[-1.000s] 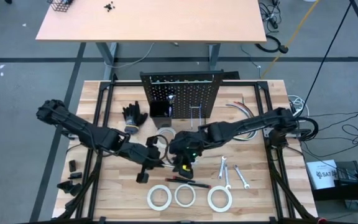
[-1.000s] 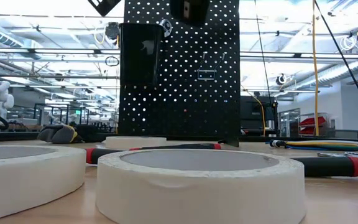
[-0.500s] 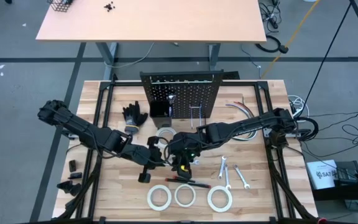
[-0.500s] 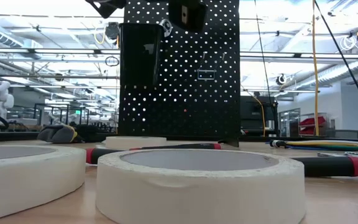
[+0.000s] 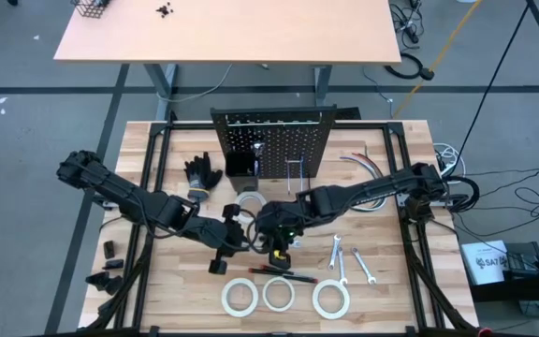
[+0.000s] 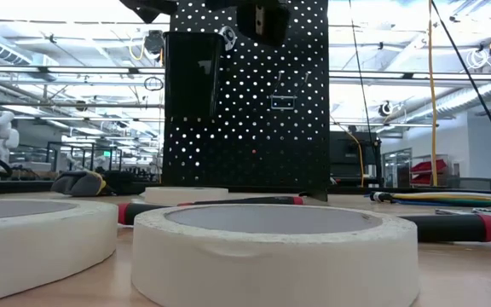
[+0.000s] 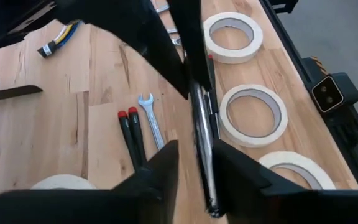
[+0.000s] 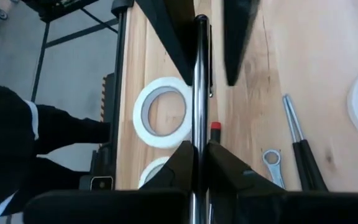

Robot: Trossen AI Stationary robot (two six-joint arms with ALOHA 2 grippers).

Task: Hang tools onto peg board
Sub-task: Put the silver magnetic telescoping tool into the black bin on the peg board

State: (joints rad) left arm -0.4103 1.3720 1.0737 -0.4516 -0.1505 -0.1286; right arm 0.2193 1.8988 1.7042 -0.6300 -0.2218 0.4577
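While my right hand (image 8: 194, 155) pinches the silver ratchet (image 8: 197, 81) and my left hand (image 7: 194, 155) stands loosened around it, I should draw left clear before lifting toward the peg board (image 5: 274, 140).

Both arms reach inward and meet at the middle. The left gripper (image 5: 241, 240) comes in from nine o'clock with its fingers (image 7: 160, 168) parted. The right gripper (image 5: 271, 236) comes in from three o'clock, its fingers (image 8: 182, 158) pinched together.

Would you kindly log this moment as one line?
phase: handover above table | right gripper: shut on ratchet | left gripper: open around ratchet | peg board: waiting
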